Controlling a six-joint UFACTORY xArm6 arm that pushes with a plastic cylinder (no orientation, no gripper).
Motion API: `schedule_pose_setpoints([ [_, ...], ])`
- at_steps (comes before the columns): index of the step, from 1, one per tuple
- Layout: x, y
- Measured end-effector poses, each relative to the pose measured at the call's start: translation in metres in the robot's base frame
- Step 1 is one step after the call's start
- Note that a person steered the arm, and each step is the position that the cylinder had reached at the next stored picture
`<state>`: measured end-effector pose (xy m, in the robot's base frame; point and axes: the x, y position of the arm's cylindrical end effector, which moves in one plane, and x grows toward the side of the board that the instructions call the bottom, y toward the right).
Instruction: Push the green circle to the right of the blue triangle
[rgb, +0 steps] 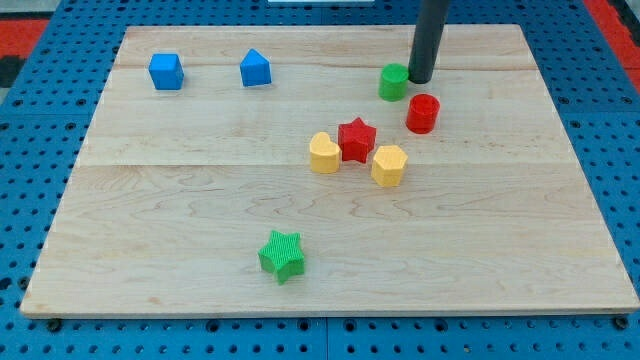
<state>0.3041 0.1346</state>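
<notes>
The green circle stands near the view's top, right of centre, on the wooden board. The blue triangle sits well to its left, near the board's top edge. My tip is the lower end of a dark rod coming down from the view's top. It rests right against the green circle's right side, just above the red circle.
A blue cube lies left of the blue triangle. A red star sits between a yellow heart and a yellow hexagon at the centre. A green star lies near the view's bottom.
</notes>
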Motion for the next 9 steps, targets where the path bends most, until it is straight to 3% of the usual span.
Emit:
schedule_pose_setpoints([
  [1,0.031,0.013],
  [2,0.023,-0.036],
  [4,-0.021,-0.045],
  [6,-0.027,-0.027],
  [8,-0.034,-0.104],
  [9,-0.055,-0.07],
])
